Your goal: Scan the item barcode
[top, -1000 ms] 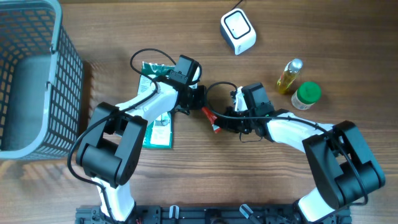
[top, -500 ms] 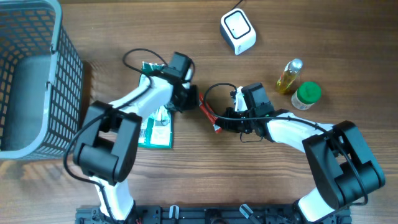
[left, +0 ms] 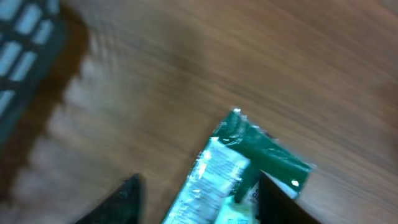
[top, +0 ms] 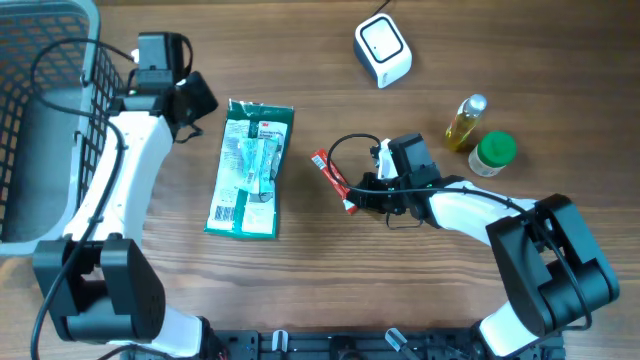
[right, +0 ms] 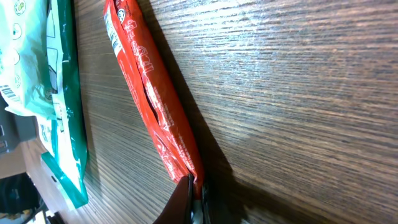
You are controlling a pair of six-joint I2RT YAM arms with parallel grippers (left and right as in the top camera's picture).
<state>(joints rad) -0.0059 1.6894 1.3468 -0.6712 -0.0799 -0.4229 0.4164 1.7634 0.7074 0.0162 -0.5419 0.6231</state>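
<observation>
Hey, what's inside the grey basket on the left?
Only the basket's bare grey floor shows; no item is visible inside. The left arm covers part of its right wall, and the frame cuts off its left side.

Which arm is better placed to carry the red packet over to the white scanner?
Right. The right arm has its jaws shut on the red packet, and the white scanner sits on its side. The left arm is off by the basket, jaws apart and empty.
</observation>
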